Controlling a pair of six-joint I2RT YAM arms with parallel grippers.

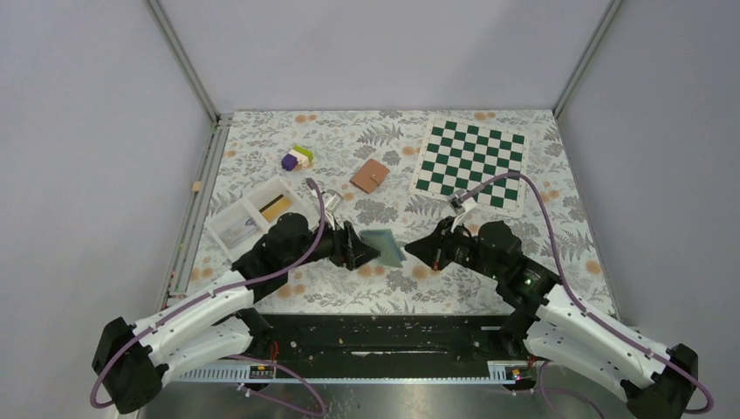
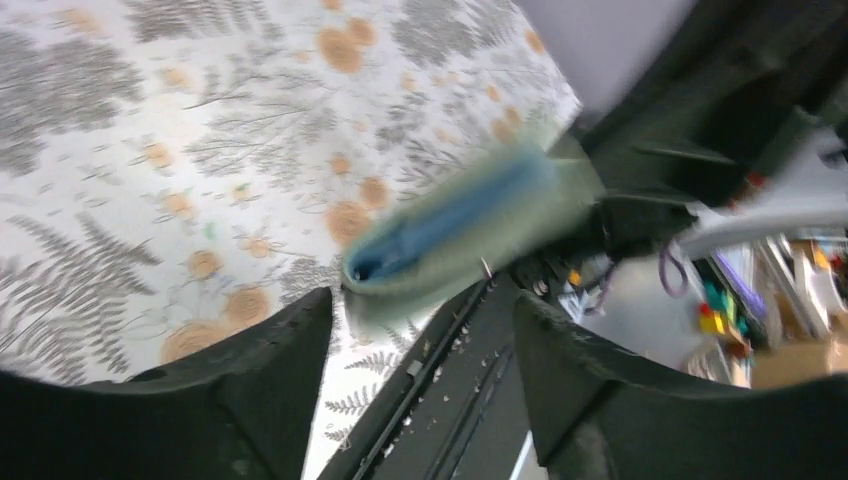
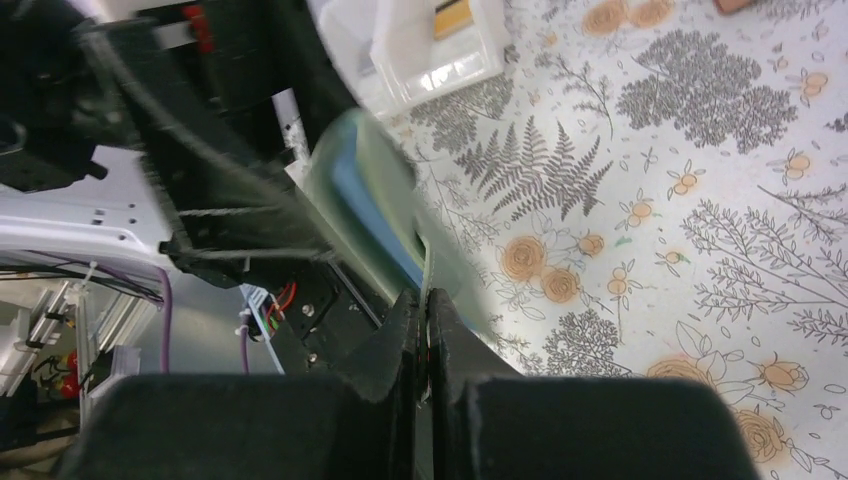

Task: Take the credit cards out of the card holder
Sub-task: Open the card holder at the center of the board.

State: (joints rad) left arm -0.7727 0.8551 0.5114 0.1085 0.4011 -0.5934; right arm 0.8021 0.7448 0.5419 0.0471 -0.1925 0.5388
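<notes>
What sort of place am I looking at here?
Probably a robotics test cell: two robot arms bolted to the edge of a cloth-covered table, bare grey walls boxing it in, and a checkerboard mat.

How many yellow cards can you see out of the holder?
1: a yellow-orange card lies in the white tray at left. Others may be hidden inside the green holder.

A table (image 1: pixel 349 288) under a fern-and-flower cloth carries four things. A green-and-white chessboard mat (image 1: pixel 471 157) lies flat at two o'clock. A small brown wallet (image 1: pixel 370 175) sits just toward twelve. A cluster of coloured blocks (image 1: pixel 298 158) is at ten, and a white divided tray (image 1: pixel 253 202) at nine.
</notes>
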